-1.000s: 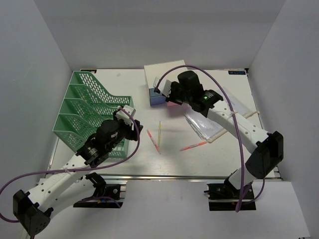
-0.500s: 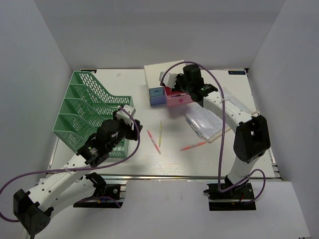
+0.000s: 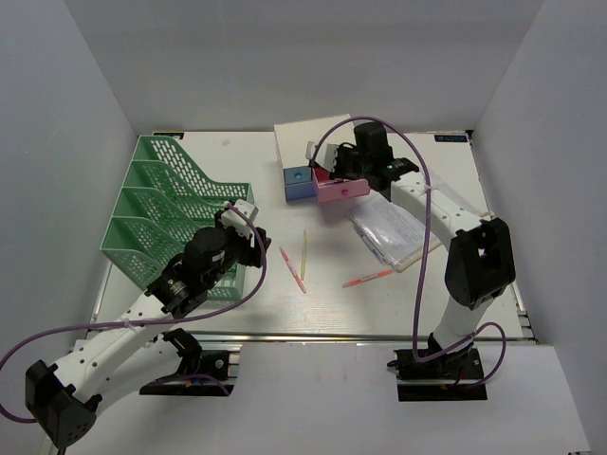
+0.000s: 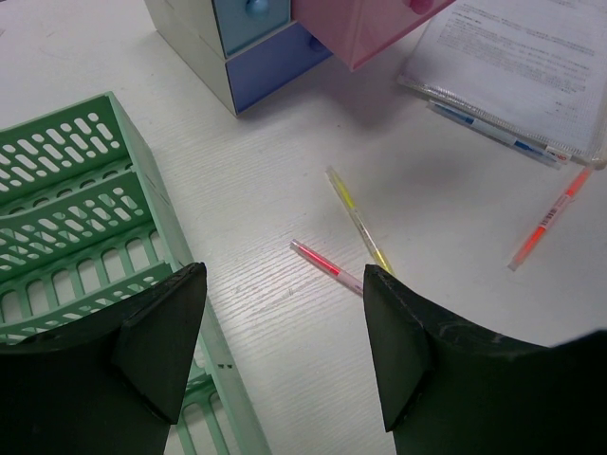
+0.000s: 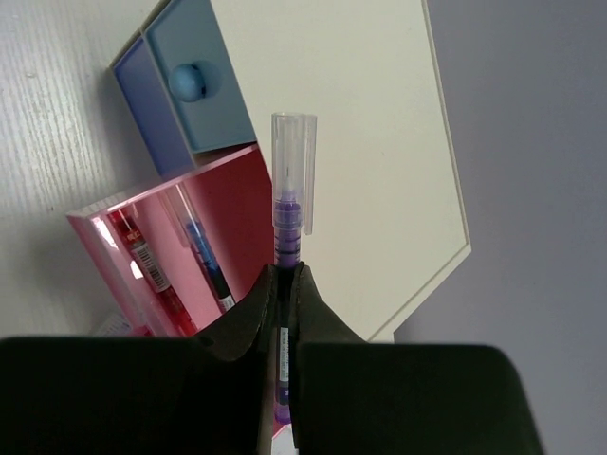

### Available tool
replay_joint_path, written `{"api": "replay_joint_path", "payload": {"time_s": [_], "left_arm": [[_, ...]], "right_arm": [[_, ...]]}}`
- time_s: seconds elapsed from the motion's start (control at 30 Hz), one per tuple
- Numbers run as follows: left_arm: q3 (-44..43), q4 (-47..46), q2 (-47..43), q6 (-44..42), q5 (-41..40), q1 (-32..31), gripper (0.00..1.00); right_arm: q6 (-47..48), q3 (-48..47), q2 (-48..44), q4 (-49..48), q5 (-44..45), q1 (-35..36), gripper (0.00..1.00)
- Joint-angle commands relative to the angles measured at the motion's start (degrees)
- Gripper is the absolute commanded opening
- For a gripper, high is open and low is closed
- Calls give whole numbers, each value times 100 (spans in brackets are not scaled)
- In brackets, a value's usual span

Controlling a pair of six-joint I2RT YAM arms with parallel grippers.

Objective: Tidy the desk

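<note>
Off-white wood-grain desk (image 4: 248, 204); right hand (image 5: 283, 270) clenched on slim purple pen (image 5: 287, 220), clear cap (image 5: 292, 156); left hand (image 4: 282, 277) spread, empty.

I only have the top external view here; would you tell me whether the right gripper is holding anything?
Observer: Yes, the right gripper is shut on a purple pen with a clear cap.
Operator: Thank you. Is there anything in the pink drawer?
Observer: The pink drawer is open and holds a red pen and a blue pen.
Operator: And what does the left wrist camera show?
Observer: The left gripper is open and empty above the desk, with a pink pen lying on the desk between its fingers.
</note>
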State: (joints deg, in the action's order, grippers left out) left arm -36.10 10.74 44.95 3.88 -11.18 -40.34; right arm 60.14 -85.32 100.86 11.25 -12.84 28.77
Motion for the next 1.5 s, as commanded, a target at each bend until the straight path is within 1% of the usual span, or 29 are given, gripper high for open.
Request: {"api": "replay_joint_path", "payload": {"time_s": [0.0,0.13,0.23,0.27,0.3,0.43,0.53,0.6,0.63,0.67,0.7,0.73,0.8,0.9,0.97,1.1,1.17,1.3,1.43,1.47], "left_arm": [[-64,-2,-83,-19,-16,26,77],[-64,-11,-83,-19,-25,26,77],[-64,-2,-83,-19,-33,26,77],[-64,-11,-83,-19,-33,26,77],[-64,-2,-83,-28,-25,26,77],[-73,-11,-74,-19,-33,26,77],[-64,-11,-65,-19,-33,26,77],[-64,7,-91,-19,-25,26,77],[-64,-2,-100,-19,-33,26,77],[-64,-2,-109,-19,-42,26,77],[-73,7,-118,-19,-51,26,77],[-64,-2,-135,-19,-51,26,77],[-64,-11,-153,-19,-42,26,77],[-64,-2,-162,-19,-16,26,77],[-64,-2,-179,-19,10,26,77],[-64,-11,-162,-19,37,26,77],[-64,-11,-153,-19,46,26,77],[-55,-11,-162,-19,20,26,77],[-64,-20,-118,-28,54,26,77],[-73,-20,-101,-28,63,26,77]], "right_arm": [[-64,-187,83,132,-280,-118,1],[-72,-169,171,167,-280,-205,6],[-64,-125,180,194,-289,-276,19],[-64,-117,180,185,-280,-267,27],[-90,-90,171,150,-272,-258,30],[-213,-99,66,115,-315,-276,37],[-292,-151,-57,141,-377,-285,37],[-327,-178,-171,254,-464,-293,34],[-327,-222,-215,308,-535,-293,20],[-327,-248,-329,421,-622,-320,10],[-301,-275,-382,779,-771,-346,1],[-5,-301,-444,1052,-1181,-390,0],[374,-249,-663,1737,-1579,-434,0],[840,58,-910,2213,-1608,-478,0],[1008,260,-998,2294,-1468,-478,0],[1088,603,-1033,2119,-1002,-531,0],[1096,700,-954,1961,-905,-548,0],[1009,710,-708,1662,-580,-513,0],[833,789,-498,1127,-316,-522,0],[772,823,-462,856,-176,-522,0]]}}
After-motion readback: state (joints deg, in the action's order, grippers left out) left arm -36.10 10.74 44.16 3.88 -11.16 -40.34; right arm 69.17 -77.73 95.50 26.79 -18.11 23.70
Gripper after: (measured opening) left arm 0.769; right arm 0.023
